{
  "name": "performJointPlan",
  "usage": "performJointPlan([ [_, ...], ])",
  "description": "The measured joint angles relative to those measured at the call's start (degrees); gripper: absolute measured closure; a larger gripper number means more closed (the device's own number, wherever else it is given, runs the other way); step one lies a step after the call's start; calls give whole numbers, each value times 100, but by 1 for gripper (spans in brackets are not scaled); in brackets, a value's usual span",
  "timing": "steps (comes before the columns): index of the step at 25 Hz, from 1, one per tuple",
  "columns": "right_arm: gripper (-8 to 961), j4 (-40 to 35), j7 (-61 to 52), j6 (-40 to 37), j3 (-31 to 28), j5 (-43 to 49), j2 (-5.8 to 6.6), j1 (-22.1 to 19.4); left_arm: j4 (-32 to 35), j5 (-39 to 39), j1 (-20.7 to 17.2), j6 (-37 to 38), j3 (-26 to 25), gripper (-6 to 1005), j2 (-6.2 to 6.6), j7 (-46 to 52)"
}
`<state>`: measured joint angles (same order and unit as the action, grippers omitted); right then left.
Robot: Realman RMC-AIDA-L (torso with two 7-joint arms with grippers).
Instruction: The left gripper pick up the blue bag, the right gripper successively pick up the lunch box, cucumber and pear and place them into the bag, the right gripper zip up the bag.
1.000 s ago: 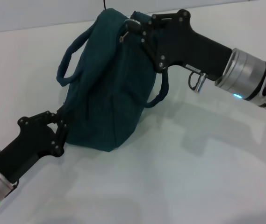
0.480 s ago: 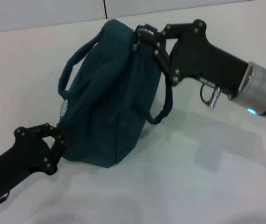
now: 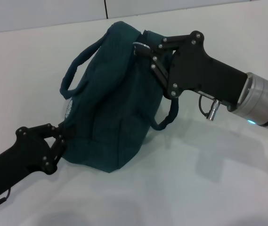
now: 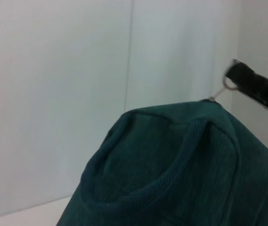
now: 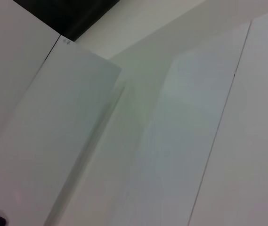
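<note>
Bag [image 3: 110, 113]: stood on the table [image 3: 209, 188], tilted, held at both ends
Left gripper [image 3: 58, 141]: closed on the bag's lower corner, judged as an anchor against the zip pull
Right gripper [image 3: 141, 47]: closed at the top seam, apparently on the zip pull [image 4: 225, 84]
Lunch box, cucumber, pear: not seen; presumably inside
Markings: pale round patch [image 3: 67, 109] on the bag, unreadable

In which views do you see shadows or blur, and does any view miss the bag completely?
Head view: soft shadows fall on the white table under the right hand and beside the bag; the picture is fairly sharp. Left wrist view: the bag is close and slightly soft. Right wrist view: only pale panels with faint shading, no bag.
</note>
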<state>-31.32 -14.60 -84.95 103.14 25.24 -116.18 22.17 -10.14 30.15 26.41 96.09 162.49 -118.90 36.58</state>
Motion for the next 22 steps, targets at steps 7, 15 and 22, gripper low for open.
performJointPlan([
  [7, 945, 14, 1, 55, 17, 0, 5, 51, -49, -27, 26, 212, 19, 861, 53, 369],
  [15, 945, 1, 4, 109, 17, 1, 8, 73, 36, 481, -79, 703, -16, 671, -46, 282],
  [22, 945, -33, 8, 112, 25, 6, 0, 95, 323, 534, 64, 674, -24, 378, -75, 232],
])
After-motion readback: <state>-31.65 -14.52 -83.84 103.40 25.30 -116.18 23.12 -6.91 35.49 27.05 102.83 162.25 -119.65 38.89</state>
